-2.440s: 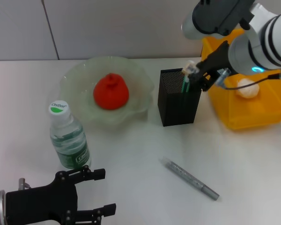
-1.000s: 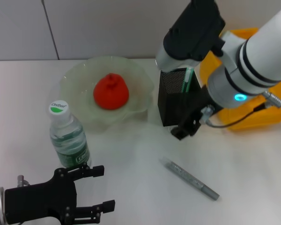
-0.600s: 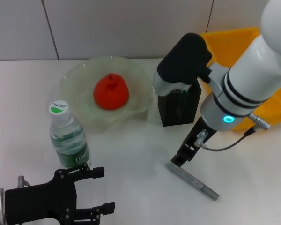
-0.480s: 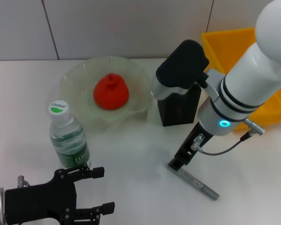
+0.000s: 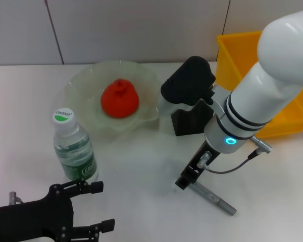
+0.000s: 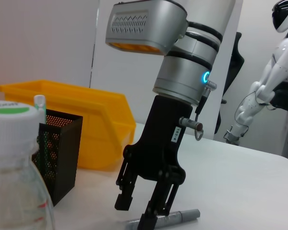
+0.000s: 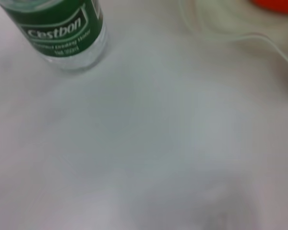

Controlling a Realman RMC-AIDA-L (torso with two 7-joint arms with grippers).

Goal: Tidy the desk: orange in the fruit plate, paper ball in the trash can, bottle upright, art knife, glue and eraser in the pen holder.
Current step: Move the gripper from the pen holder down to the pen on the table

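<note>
The right gripper (image 5: pixel 184 182) stands nearly upright over the far end of the slim grey metal art knife (image 5: pixel 213 197) that lies flat on the white tabletop (image 5: pixel 141 166). In the left wrist view its jaws are parted, astride the handle and not yet clenched on it. To do this step well, I judge the jaws should settle squarely across the handle, low enough to bite, before closing; a thin flat tool may roll or skid if pinched off-centre.

Behind the arm stands the large bright yellow plastic trash can (image 5: pixel 237 55), then the wide pale-green glass fruit plate with a ruffled rim (image 5: pixel 81 91) holding the red-orange round orange (image 5: pixel 119 99). The clear plastic bottle with a green label and white cap (image 5: pixel 73 148) stands upright, well apart from the knife. The black mesh square pen holder (image 5: pixel 192 121), mostly hidden by the forearm, is near; the lift must clear its rim. The left gripper (image 5: pixel 93 206) hangs idle with parted jaws just before the bottle.
</note>
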